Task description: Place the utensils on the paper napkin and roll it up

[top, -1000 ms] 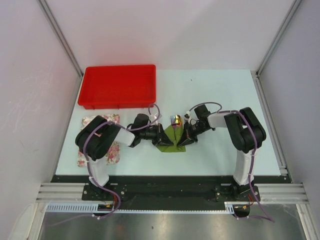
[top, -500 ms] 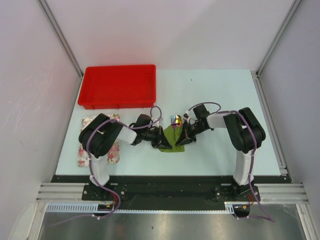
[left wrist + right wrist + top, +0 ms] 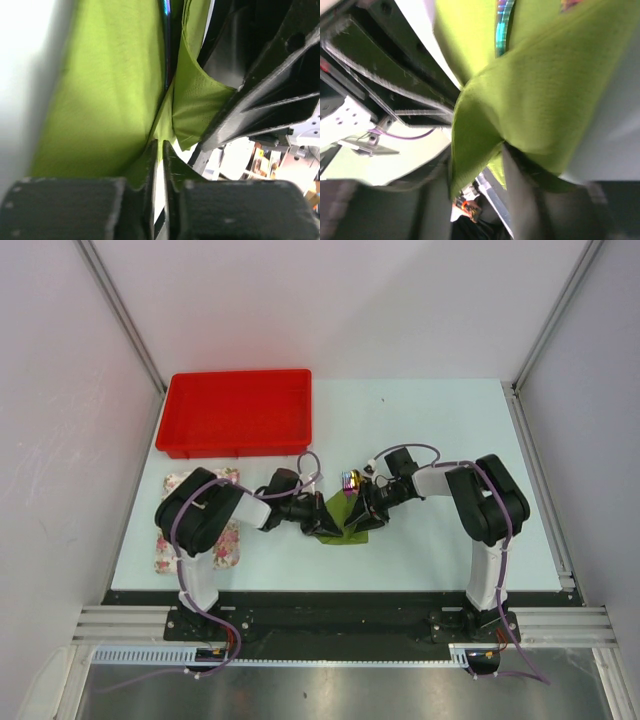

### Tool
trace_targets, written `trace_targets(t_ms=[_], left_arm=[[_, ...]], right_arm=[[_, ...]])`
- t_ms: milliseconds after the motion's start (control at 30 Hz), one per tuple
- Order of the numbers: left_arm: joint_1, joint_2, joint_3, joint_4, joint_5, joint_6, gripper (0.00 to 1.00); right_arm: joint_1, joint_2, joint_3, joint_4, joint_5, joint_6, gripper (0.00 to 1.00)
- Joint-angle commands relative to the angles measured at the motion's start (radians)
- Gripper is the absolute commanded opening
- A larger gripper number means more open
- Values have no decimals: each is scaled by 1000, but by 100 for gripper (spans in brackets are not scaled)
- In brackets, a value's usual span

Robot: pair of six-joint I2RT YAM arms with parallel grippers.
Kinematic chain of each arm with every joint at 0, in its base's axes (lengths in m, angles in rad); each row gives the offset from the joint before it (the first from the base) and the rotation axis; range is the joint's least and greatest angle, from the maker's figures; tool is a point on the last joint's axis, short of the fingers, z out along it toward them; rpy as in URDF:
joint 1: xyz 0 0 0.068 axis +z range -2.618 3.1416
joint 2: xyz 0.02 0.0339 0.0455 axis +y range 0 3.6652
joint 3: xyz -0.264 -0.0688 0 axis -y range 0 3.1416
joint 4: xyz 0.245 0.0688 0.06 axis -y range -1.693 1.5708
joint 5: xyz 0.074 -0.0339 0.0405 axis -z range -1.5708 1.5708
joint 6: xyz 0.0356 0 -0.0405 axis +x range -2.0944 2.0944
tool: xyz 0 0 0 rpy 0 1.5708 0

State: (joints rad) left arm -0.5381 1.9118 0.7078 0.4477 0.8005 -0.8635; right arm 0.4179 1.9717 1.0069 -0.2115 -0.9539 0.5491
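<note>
The white table (image 3: 430, 430) bears a red tray (image 3: 237, 415) at far left and a floral cloth (image 3: 228, 545) partly under my left arm; mid-table lies the olive-green paper napkin (image 3: 340, 525), both sides lifted; my left gripper (image 3: 322, 523) pinches one side, jaws nearly together; my right gripper (image 3: 358, 520) is opening around the other (paper bunched between the fingers); the utensils (image 3: 349, 479) lie in the fold, shiny ends poking out.

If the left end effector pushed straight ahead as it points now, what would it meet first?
The paper napkin, pinched in the left end effector; just beyond lie a utensil handle and the right end effector, though depth there is unclear.
</note>
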Motion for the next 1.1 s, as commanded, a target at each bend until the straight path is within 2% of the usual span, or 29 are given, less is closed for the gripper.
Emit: trace_targets(t_ms=[0,133,167,233,367,600,667,833,1067], left_arm=[[84,-91,-37,71,6,18,16],[180,-141,-19,29,11,61,25],[193,-149,-2,16,16,73,30],[213,-165,24,-13,17,95,34],[211,-157,100,-66,9,115,37],[130,-93,203,-124,2,118,36],[110,-73,225,-116,3,104,34],[53,-27,280,-161,9,107,30],[13,15,275,-259,2,155,27]], right_arm=[[9,19,1,35,24,2,51],[12,19,1,40,29,2,53],[12,21,-1,40,29,0,59],[13,24,1,37,33,-1,67],[19,23,-1,35,43,-2,68],[21,24,-1,37,50,-2,69],[22,23,-1,38,52,-2,64],[21,24,-2,40,61,-1,63],[18,19,-4,43,70,-2,63]])
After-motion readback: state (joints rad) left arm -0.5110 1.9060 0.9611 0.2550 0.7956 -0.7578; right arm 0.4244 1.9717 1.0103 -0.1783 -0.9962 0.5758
